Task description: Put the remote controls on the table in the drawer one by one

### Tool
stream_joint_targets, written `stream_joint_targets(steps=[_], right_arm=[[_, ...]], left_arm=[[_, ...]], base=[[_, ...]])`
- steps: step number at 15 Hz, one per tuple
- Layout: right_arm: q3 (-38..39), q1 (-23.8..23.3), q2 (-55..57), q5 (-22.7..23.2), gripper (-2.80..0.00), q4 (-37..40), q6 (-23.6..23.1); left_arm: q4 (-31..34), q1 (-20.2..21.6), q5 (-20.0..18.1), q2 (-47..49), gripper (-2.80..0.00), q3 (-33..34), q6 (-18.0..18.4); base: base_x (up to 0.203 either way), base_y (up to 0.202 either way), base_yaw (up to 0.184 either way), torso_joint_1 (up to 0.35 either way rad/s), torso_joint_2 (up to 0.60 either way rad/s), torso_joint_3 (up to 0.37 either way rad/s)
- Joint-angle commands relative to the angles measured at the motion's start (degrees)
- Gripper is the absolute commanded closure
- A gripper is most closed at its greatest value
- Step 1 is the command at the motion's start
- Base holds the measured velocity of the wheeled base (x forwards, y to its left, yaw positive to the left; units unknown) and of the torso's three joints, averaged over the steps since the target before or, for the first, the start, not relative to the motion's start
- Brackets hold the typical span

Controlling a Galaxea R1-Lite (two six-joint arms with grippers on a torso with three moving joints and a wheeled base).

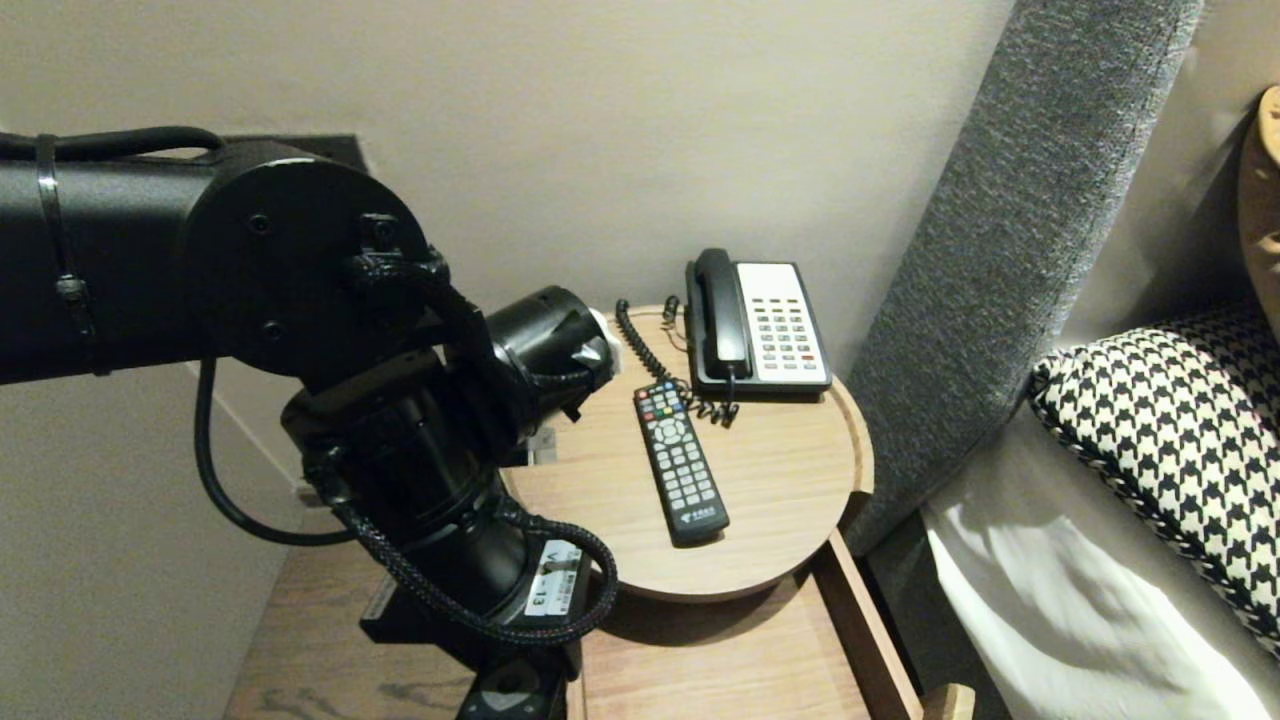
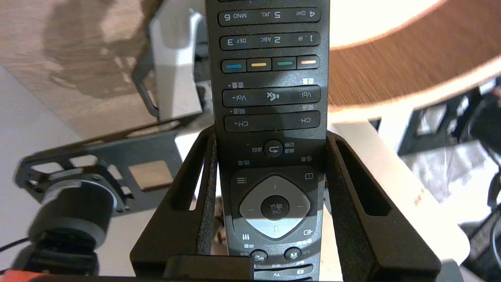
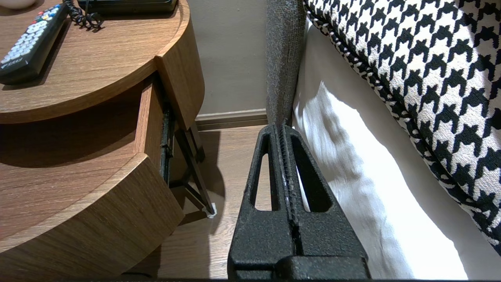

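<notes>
**Item:** slim black plastic remote control (image 2: 272, 117), keypad facing up. It is clamped between the two black fingers of the left tool (image 2: 270, 133), and its numbered end runs out past the fingertips.

**Left tool:** low at the near left edge of the round light-wood desk (image 1: 790, 500), hidden behind its own arm in the head view.

**On the desk, ahead and to the right of the left tool:**
- second black remote control with pale keys (image 1: 680, 462), lying flat
- black-and-white corded telephone (image 1: 757, 322), just beyond the second remote, with its handset in the cradle

**Right tool** (image 3: 284, 131)**:** fingers pressed together and holding nothing. It hangs over the brown wooden floor (image 3: 231, 156), just beside the white bed sheet (image 3: 352, 176) and near the black-and-white houndstooth pillow (image 3: 411, 58).
</notes>
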Motion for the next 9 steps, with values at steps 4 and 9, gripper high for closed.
stream_joint_targets(steps=[4, 9], right_arm=[[2.29, 0.02, -0.01, 0.0, 0.0, -0.07, 0.01], [2.29, 0.02, -0.01, 0.0, 0.0, -0.07, 0.05]], left_arm=[[-0.37, -2.13, -0.39, 3.75, 0.0, 0.11, -0.64], [-1.13, -3.25, -0.39, 6.82, 0.0, 0.13, -0.94]], base=[[0.0, 0.0, 0.0, 0.0, 0.0, 0.0], [0.0, 0.0, 0.0, 0.0, 0.0, 0.0]])
